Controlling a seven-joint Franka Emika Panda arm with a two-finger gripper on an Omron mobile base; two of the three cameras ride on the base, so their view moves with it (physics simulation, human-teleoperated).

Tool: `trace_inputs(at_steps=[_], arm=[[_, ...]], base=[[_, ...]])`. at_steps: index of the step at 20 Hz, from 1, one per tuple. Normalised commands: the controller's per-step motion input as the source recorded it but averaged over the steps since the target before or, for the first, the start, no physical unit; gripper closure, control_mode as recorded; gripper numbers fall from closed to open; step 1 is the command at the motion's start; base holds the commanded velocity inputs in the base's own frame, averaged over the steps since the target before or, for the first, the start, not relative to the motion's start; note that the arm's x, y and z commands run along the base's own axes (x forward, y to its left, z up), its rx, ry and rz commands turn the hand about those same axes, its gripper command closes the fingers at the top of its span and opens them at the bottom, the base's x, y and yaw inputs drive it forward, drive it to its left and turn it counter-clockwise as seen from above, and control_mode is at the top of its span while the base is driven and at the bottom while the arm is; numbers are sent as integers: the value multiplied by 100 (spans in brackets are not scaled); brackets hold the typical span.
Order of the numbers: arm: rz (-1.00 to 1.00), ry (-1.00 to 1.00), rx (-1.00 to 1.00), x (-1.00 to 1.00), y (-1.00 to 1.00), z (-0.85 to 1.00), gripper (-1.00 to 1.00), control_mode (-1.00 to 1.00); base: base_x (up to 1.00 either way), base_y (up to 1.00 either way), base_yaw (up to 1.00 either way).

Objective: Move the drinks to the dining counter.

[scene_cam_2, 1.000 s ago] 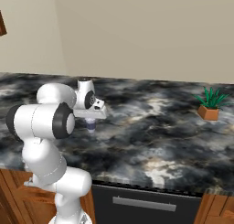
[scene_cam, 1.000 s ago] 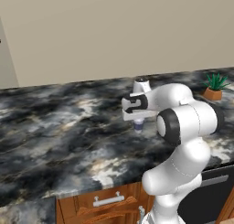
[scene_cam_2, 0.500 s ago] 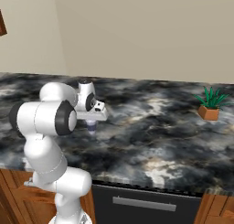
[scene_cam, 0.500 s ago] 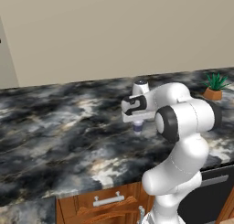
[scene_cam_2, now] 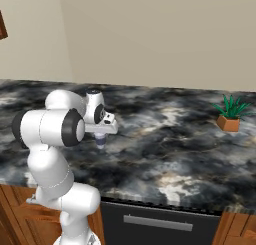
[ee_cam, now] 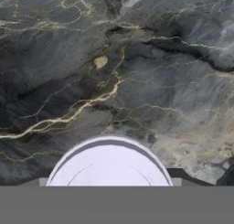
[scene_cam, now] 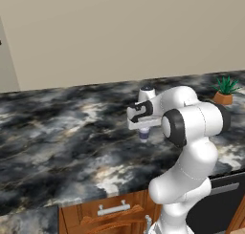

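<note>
My gripper (scene_cam: 143,129) points straight down over the dining counter (scene_cam: 57,132), a black marble top with pale veins. Its jaws are shut on the purple-blue cup (scene_cam: 144,134), whose lower part shows under the hand, low over the marble. The right base view has the same cup (scene_cam_2: 100,140) beneath the gripper (scene_cam_2: 100,135), near the middle left of the counter (scene_cam_2: 165,139). In the hand view the cup's white lid (ee_cam: 109,166) sits at the bottom between the fingers, with marble (ee_cam: 137,81) beyond it. Whether the cup's base touches the top I cannot tell.
A small potted plant (scene_cam: 224,90) (scene_cam_2: 229,114) stands at the counter's far right. A beige wall runs behind the counter. Wooden cabinets with a drawer handle (scene_cam: 114,209) and a dark appliance front (scene_cam_2: 160,221) lie below the near edge.
The gripper has come down a little toward the marble with the cup in it. The base and the plant have not moved.
</note>
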Motion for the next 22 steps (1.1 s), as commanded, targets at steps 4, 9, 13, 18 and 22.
trace_inputs(at_steps=[4, 9, 13, 18, 22], arm=[[1, -2, 0, 0, 0, -19, 100, -100], [2, -4, 0, 0, 0, -28, 100, -100], [0, -4, 0, 0, 0, -19, -100, -100], [0, -8, 0, -9, -1, 1, -100, -100], [0, -7, 0, -4, -1, 10, -100, -100]], base=[[0, 0, 0], [0, 0, 0], [0, 0, 0], [0, 0, 0], [0, 0, 0]])
